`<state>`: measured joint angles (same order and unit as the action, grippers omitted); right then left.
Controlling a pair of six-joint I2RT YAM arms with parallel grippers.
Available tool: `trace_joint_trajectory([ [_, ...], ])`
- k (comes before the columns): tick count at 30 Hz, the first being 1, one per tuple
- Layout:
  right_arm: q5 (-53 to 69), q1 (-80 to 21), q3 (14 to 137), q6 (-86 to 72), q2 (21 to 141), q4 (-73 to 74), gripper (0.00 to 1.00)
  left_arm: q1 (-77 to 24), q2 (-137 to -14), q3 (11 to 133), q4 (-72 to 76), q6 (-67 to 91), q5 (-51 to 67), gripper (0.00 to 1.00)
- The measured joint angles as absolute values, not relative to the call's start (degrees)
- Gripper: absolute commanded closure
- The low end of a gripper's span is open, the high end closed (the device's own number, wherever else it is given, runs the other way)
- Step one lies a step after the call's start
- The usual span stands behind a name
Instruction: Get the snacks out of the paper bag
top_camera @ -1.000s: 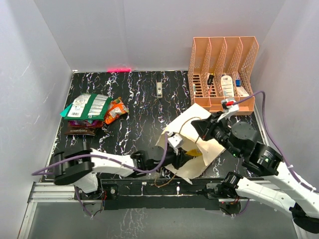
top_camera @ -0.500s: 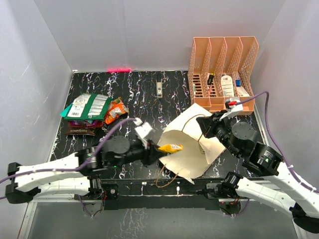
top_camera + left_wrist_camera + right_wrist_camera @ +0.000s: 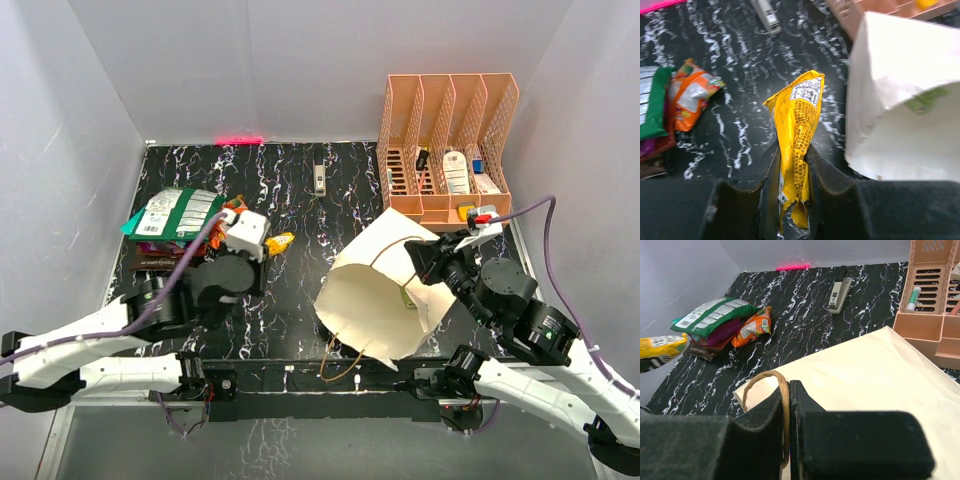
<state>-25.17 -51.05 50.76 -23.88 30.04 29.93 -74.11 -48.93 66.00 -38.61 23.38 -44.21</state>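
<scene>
Packet [image 3: 796, 130] now outside bag [image 3: 370, 290] (left pincer [image 3: 792, 152])

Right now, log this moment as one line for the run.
left gripper: shut on yellow snack | right gripper: shut on cord handle | paper bag: mouth open, something green inside | snack pile: far left

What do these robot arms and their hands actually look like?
The left arm and right arm are both made of white, rounded segments linked by chunky black cylindrical joints. A purple cable loops along each. A small white box sits at each wrist; the right one shows a red spot. The left hand and right hand each have two matte black, wedge-shaped fingers.
</scene>
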Motion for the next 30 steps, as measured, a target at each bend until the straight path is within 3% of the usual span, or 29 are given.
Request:
trace_joint_trajectory([
  [3, -25.1, -51.0, 50.7, -23.9, 29.2, 30.7, 0.92, -67.8, -53.5, 65.3, -38.2, 21.3, -43.3, 1.00],
  [8, -25.1, -51.0, 50.7, -24.0, 27.7, 32.7, 0.92, -47.0, -59.3, 64.6, -33.8, 16.7, -32.8, 1.00],
  [12, -25.1, -51.0, 50.7, -24.2, 26.8, 33.4, 0.92, -35.6, -71.7, 68.3, -30.9, 13.5, -28.0, 1.00],
  [21, -24.5, -51.0, 50.8, -24.5, 26.3, 33.9, 0.92, -25.1, -97.2, 76.9, -26.1, 9.7, -25.4, 1.00],
  [30, -24.5, -51.0, 50.8, -24.8, 26.1, 34.9, 0.92, -17.5, -104.0, 79.7, -22.7, 5.5, -22.2, 1.00],
])
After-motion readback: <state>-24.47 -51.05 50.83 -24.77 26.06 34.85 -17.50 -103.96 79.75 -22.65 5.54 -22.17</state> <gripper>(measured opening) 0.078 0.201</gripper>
